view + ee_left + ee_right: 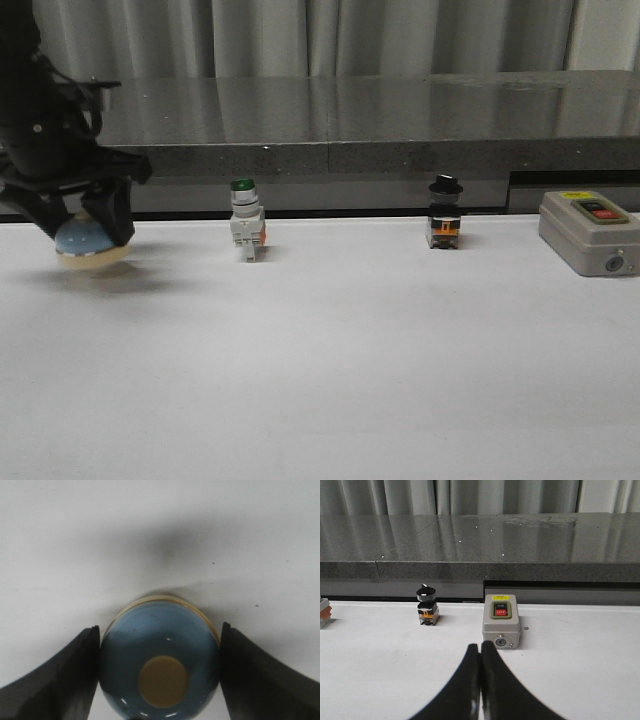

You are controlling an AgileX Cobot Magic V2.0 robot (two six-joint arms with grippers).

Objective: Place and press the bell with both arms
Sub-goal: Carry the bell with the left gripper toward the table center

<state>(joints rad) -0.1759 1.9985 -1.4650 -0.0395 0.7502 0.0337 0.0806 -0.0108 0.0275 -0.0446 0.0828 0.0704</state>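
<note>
We record the left gripper (159, 675) pinching the bell (159, 655) between its 2 fingers (60, 680) at the dome's sides, just above the white table (350, 350), while the right gripper (480, 652) has its fingers pressed together, the grey box (501, 625) just beyond their tips.

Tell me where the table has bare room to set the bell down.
The whole near half of the white table is bare. Further back, gaps lie between the green-capped switch and the black-knob switch. The right edge is crowded by the grey box. The left pincer grips the bell.
</note>
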